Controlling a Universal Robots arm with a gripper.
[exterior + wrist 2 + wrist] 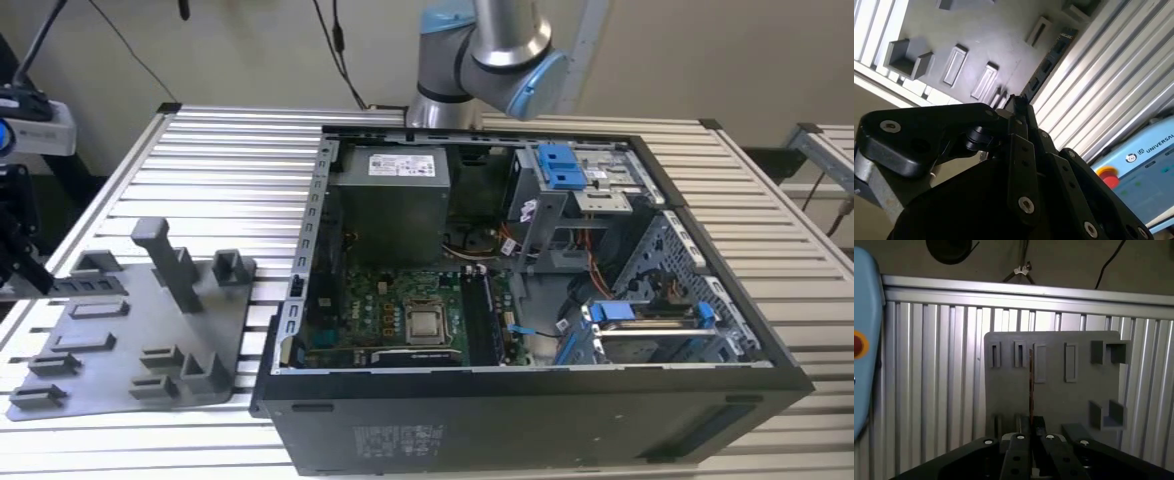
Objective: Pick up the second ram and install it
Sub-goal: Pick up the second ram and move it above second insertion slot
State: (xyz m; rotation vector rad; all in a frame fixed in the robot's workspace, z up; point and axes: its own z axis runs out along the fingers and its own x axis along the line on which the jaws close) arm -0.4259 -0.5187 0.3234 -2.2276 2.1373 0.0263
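My gripper (1016,102) is shut on the second ram (1051,55), a thin dark board with small black chips that sticks out past the fingertips. In the first wrist view the ram (1031,382) appears edge-on as a narrow line, held by the gripper (1031,429) above the grey holder tray (1054,400) and its slots. In the exterior view the gripper (20,240) hangs at the far left edge, beside the tray (107,330). The green motherboard (387,300) with its long black slots (483,310) lies inside the open computer case, well to the exterior view's right of the gripper.
The black computer case (534,400) lies open on the slatted aluminium table (227,150), with a power supply (390,190) and blue drive brackets (561,165) inside. Grey holder blocks (174,265) stand up from the tray. A light-blue pendant with a red button (1141,170) lies on the table beside the tray.
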